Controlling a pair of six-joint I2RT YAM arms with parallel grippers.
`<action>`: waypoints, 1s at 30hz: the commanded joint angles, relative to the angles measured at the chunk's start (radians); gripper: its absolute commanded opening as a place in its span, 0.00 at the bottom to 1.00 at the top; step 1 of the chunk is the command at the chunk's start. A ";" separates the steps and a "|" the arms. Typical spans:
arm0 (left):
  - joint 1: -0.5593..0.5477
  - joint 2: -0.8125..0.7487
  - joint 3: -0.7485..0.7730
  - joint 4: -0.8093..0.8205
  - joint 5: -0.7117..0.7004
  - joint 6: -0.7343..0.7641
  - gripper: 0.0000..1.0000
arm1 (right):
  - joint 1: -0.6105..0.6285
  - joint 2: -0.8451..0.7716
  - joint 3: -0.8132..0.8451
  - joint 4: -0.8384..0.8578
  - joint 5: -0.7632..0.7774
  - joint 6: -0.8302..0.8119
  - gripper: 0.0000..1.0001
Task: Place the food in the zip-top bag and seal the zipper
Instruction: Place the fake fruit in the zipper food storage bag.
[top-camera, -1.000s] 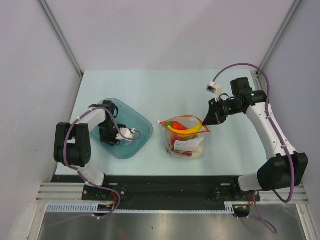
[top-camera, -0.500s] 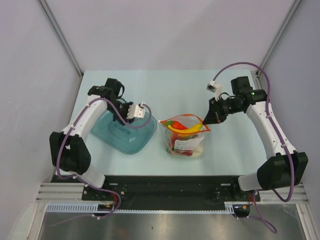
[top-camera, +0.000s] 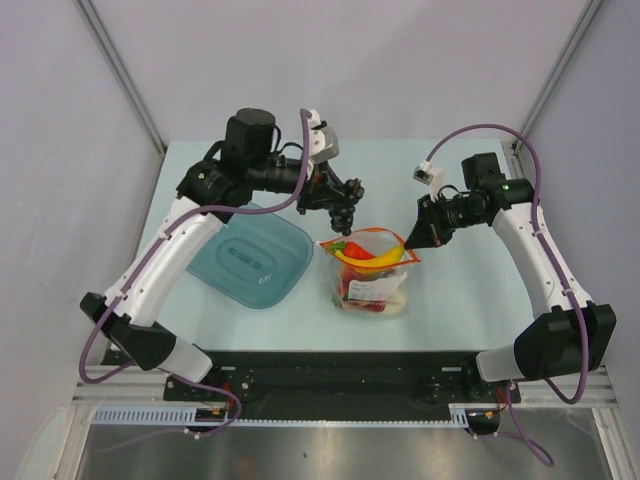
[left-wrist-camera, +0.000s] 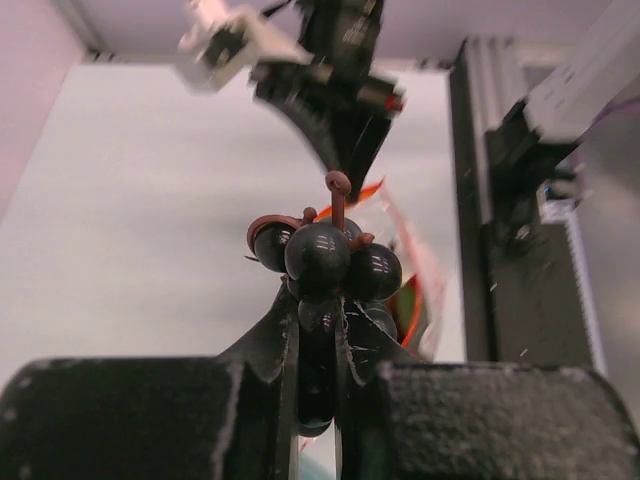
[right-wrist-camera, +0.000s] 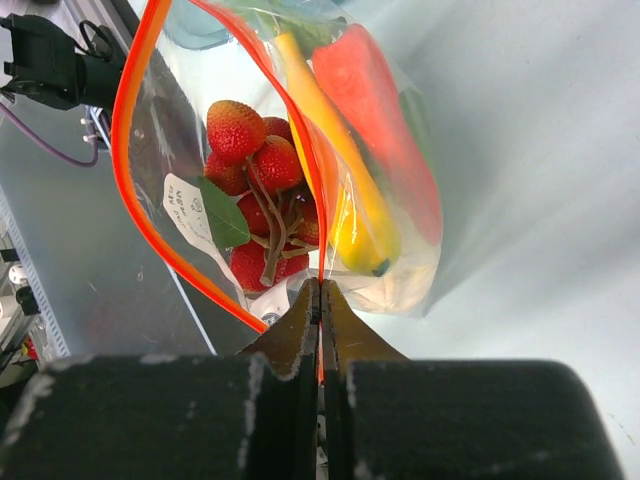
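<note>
- Since a second ago, our left gripper (left-wrist-camera: 316, 345) has swung from the bowl (top-camera: 245, 262) to just beside the bag (top-camera: 372, 288).
- Left fingers: clamped on the grapes (left-wrist-camera: 320, 260), stem up.
- Right gripper (right-wrist-camera: 320, 292): pinched shut on the zipper (right-wrist-camera: 130, 130), holding the mouth open.
- Bag: mid-table, holding berries (right-wrist-camera: 255, 170), banana (right-wrist-camera: 345, 190) and pepper (right-wrist-camera: 375, 100).
- Mouth: just right of the grapes, toward the near edge and lower. We judge the left arm delivers.
</note>
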 joint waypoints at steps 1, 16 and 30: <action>-0.079 -0.015 -0.069 0.264 0.062 -0.315 0.00 | 0.002 -0.038 0.010 0.018 -0.027 -0.001 0.00; -0.241 0.173 -0.017 -0.060 -0.231 0.080 0.01 | 0.004 -0.059 0.012 0.023 -0.026 -0.016 0.00; -0.337 0.250 0.170 -0.222 -0.451 0.164 1.00 | 0.002 -0.036 0.038 -0.014 -0.020 -0.072 0.00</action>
